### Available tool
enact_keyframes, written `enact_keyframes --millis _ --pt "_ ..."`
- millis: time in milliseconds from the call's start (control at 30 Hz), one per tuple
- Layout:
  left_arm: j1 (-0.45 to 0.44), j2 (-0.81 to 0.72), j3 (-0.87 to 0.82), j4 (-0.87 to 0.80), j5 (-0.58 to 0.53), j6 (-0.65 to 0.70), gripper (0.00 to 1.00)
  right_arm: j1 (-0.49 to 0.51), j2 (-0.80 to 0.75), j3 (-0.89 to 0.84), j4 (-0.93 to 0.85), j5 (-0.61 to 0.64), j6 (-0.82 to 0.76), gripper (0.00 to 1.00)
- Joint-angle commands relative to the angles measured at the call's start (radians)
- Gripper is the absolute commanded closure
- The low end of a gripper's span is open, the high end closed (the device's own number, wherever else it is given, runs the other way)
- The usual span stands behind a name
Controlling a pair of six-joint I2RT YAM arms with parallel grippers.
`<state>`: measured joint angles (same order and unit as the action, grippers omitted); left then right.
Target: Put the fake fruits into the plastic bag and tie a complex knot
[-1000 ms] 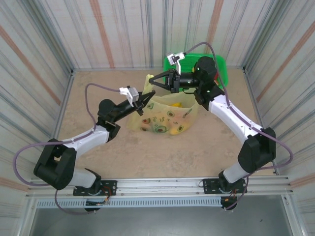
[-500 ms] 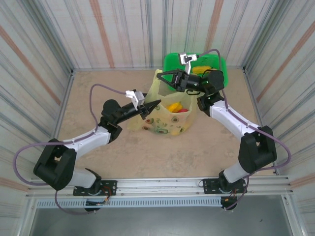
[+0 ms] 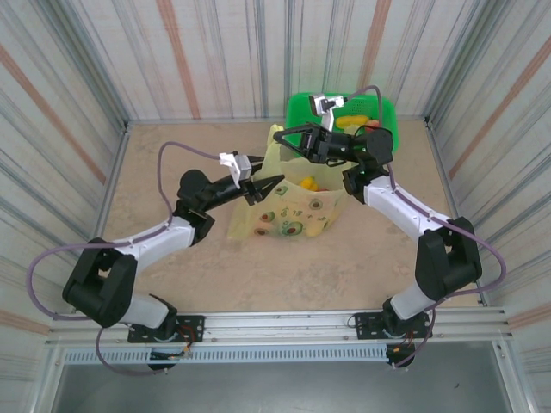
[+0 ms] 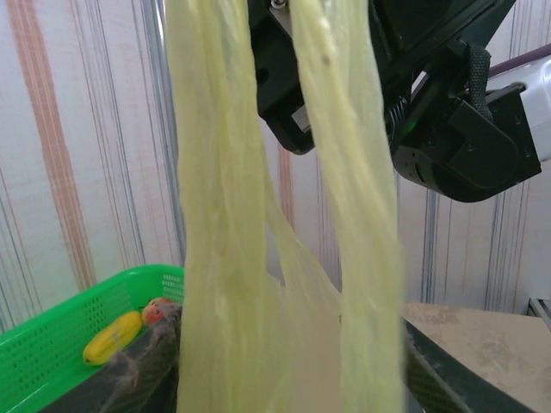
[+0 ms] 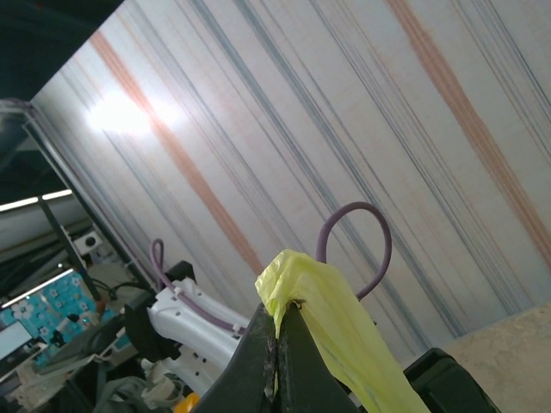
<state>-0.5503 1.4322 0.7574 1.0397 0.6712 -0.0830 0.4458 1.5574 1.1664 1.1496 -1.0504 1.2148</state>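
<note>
While the right arm's black fingers [image 5: 254,366] are pinched tight on a crinkly yellow-green handle strip [image 5: 323,323], the left arm's black fingers [image 4: 138,370] stand apart and grip nothing. Two long handle strips [image 4: 215,215] hang down between the left fingers. I cannot tell if they touch them.

The strips belong to the thin, see-through yellow-green plastic bag with round green fruit pictures [image 3: 293,215]. It sits on the sandy tabletop [image 3: 172,163] just in front of the green mesh plastic basket [image 3: 389,112]. The right fingers hold their strip up close to the basket's front left corner. The left fingers are a bit farther from the basket.

Small shiny plastic fruits [image 3: 306,182] show yellow in the bag's mouth. A yellow plastic banana [image 4: 112,337] and a little red piece [image 4: 155,310] lie in the basket.

I think the bag is very light, soft and floppy. It bunches into stringy ropes when pulled, and it looks slippery. A hard tug could stretch or rip it. The fruits look hard and smooth, and they make the bottom heavier. The best place to grab is high on the handle strips, one strip for each set of fingers, not the bag's puffy belly.
</note>
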Motion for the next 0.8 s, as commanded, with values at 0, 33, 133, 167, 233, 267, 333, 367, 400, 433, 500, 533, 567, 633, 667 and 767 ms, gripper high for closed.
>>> enact_keyframes --millis 0,33,133,167,233,267,333,367,400,433,500,533,567,633,667,767 --pt "-0.032 0.010 0.035 0.040 0.034 -0.019 0.44 0.014 -0.015 -0.011 -0.012 0.005 -0.076 1.00" --pt "-0.037 0.013 0.032 0.046 0.025 -0.021 0.44 0.019 -0.019 -0.013 -0.031 0.008 -0.096 1.00" --pt "-0.045 0.025 0.024 0.059 -0.009 -0.024 0.47 0.027 -0.028 -0.015 -0.061 0.016 -0.129 1.00" --pt "-0.045 0.027 0.016 0.061 -0.031 -0.024 0.48 0.027 -0.031 -0.017 -0.062 0.021 -0.132 1.00" --pt "-0.045 0.032 0.001 0.074 -0.073 -0.019 0.53 0.028 -0.038 -0.022 -0.062 0.034 -0.136 1.00" --pt "-0.046 0.034 -0.001 0.073 -0.083 -0.018 0.56 0.027 -0.040 -0.026 -0.061 0.037 -0.140 1.00" --pt "-0.045 0.035 -0.002 0.066 -0.086 -0.012 0.64 0.024 -0.057 -0.041 -0.066 0.053 -0.156 1.00" --pt "-0.045 0.033 -0.006 0.066 -0.092 -0.011 0.69 0.022 -0.064 -0.052 -0.074 0.061 -0.165 1.00" --pt "-0.045 0.030 -0.011 0.066 -0.097 -0.009 0.73 0.017 -0.077 -0.065 -0.083 0.073 -0.178 1.00" --pt "-0.045 0.026 -0.015 0.066 -0.096 -0.002 0.77 0.011 -0.090 -0.080 -0.091 0.084 -0.191 1.00" --pt "-0.046 0.018 -0.020 0.057 -0.091 0.008 0.85 -0.004 -0.112 -0.108 -0.105 0.106 -0.209 1.00" --pt "-0.045 0.014 -0.022 0.049 -0.085 0.014 0.87 -0.011 -0.123 -0.121 -0.108 0.114 -0.215 1.00" --pt "-0.046 0.011 -0.021 0.039 -0.076 0.022 0.90 -0.022 -0.134 -0.135 -0.108 0.122 -0.220 1.00" --pt "-0.046 0.004 -0.027 0.024 -0.070 0.031 0.95 -0.039 -0.150 -0.156 -0.115 0.130 -0.227 1.00" --pt "-0.045 0.000 -0.032 0.022 -0.071 0.036 0.96 -0.048 -0.159 -0.164 -0.122 0.132 -0.232 1.00" --pt "-0.045 -0.008 -0.042 0.007 -0.074 0.052 0.99 -0.063 -0.178 -0.190 -0.126 0.138 -0.241 1.00"
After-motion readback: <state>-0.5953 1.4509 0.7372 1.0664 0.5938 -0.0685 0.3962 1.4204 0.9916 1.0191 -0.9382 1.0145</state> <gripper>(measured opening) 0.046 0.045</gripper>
